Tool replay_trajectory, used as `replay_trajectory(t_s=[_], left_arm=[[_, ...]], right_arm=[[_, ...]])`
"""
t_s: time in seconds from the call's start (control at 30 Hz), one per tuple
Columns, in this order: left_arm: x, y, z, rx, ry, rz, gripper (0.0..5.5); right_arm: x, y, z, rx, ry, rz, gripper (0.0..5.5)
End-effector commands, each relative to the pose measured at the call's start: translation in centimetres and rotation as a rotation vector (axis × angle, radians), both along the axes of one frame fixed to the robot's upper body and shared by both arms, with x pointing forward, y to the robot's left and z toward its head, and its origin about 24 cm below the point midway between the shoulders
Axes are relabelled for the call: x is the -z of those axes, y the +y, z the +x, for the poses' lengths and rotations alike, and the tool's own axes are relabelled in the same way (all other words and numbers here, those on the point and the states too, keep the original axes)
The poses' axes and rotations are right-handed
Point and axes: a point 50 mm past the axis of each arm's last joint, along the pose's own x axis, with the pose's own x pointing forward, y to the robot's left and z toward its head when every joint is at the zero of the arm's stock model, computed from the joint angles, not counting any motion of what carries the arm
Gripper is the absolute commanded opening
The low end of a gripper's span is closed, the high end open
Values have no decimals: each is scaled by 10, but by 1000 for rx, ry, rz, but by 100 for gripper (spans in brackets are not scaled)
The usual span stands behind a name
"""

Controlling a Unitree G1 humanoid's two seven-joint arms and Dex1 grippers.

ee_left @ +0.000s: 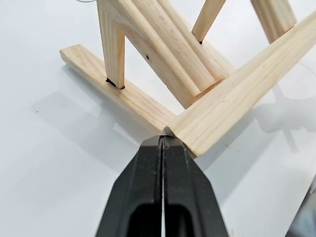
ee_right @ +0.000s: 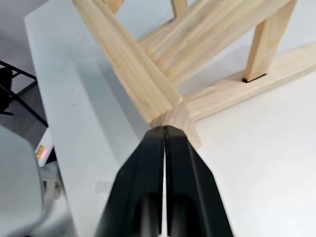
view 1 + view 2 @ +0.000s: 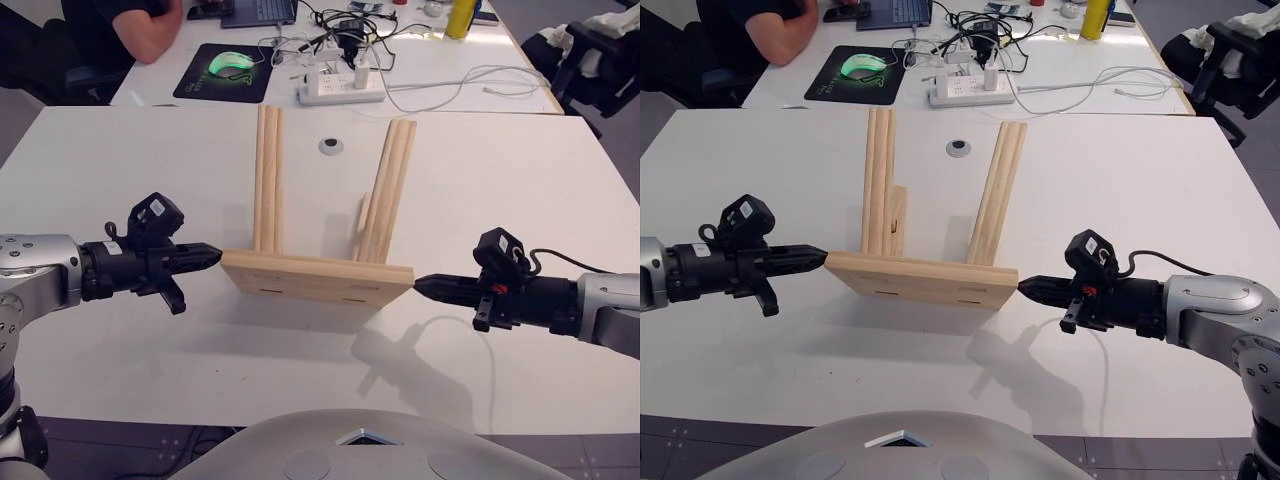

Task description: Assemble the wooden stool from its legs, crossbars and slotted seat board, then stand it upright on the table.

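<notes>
Item: wooden stool (image 3: 320, 240), assembled, lying on its side near the middle of the white table (image 3: 120, 170); seat board (image 3: 318, 277) on edge, nearest the robot; two pairs of legs (image 3: 268, 180) running away from it towards the far edge.

Left hand (image 3: 205, 257): tip at the left end of the seat board; right hand (image 3: 425, 284): tip at the right end; the board lies between the two.

Wrist views add detail the head views lack: left hand's fingers (image 1: 143, 187) pressed together with no gap, tip touching the board's corner; a crossbar (image 1: 114, 57) seated in a slot of the leg resting on the table; right hand's fingers (image 2: 143, 182) likewise closed tight, tip against the opposite corner, with another crossbar (image 2: 261, 42) slotted into the lower leg.

Head views add the surroundings: round grommet (image 3: 331, 147) in the table between the leg pairs; second table (image 3: 500, 85) behind, carrying a power strip (image 3: 340, 90) with cables and a mouse pad (image 3: 225, 70).
</notes>
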Motion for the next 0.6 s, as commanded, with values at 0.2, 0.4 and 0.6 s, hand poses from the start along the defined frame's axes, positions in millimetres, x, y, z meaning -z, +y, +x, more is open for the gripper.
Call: replay_trajectory(t_s=[0.2, 0.4, 0.6], left_arm=[[93, 55, -14, -72, 161, 231, 3], [112, 36, -20, -28, 138, 205, 3], [114, 2, -5, -26, 36, 116, 3]], right_arm=[[66, -25, -10, 86, 83, -148, 0], [78, -21, 4, 90, -12, -190, 0], [94, -15, 18, 105, -72, -212, 0]])
